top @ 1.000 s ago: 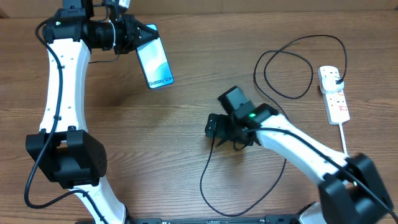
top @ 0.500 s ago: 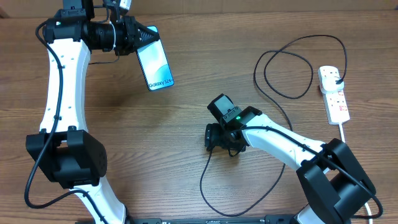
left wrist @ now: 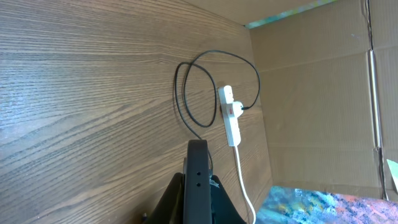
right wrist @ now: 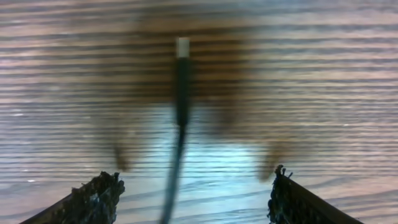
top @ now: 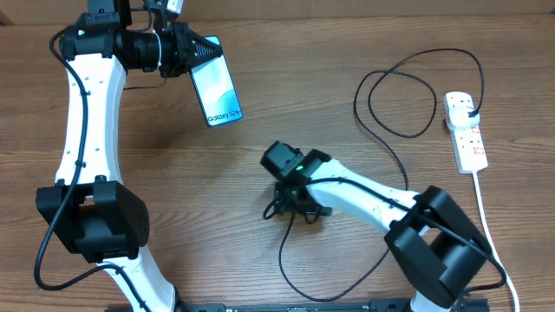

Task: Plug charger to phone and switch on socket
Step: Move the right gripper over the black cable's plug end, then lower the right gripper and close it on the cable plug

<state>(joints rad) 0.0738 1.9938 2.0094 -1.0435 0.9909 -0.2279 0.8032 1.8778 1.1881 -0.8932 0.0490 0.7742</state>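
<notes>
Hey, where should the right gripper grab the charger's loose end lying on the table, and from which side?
Grip the charger on the thicker black collar just behind its plug tip, coming straight down from above. It lies flat on the table, between the right gripper's open jaws, so they close across it.

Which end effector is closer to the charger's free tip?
Right. The right end effector sits right at the charger tip, jaws open astride its cable; the left end effector is far off across the table, gripping the phone.
</notes>
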